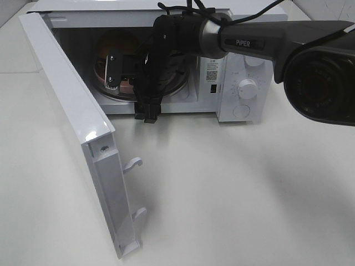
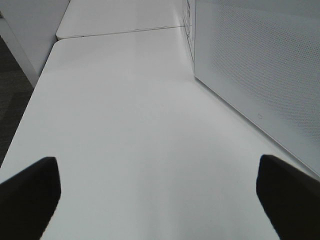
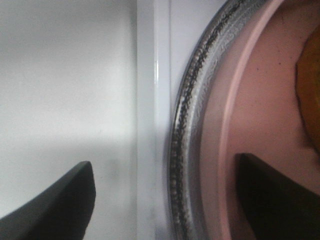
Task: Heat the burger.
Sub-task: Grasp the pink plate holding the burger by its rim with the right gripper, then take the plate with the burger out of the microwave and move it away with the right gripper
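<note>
The burger [image 1: 118, 43] shows as a tan-brown round shape inside the open microwave [image 1: 238, 66], lying on the salmon-pink plate [image 1: 123, 87]. The right wrist view catches only the burger's edge [image 3: 311, 95] on the plate [image 3: 260, 100], which rests on the glass turntable [image 3: 192, 125]. My right gripper [image 1: 130, 94] reaches into the microwave's mouth. It stands open [image 3: 165, 200], one finger over the plate and the other outside the front sill [image 3: 150, 100], with the plate rim between them untouched. My left gripper [image 2: 160, 200] hangs open over bare table, holding nothing.
The microwave door [image 1: 83, 116] swings out wide to the left, its latch hooks pointing right; its perforated outer face [image 2: 260, 65] is close beside my left gripper. Knobs [image 1: 247, 87] sit on the microwave's right panel. White table [image 1: 233, 194] spreads in front.
</note>
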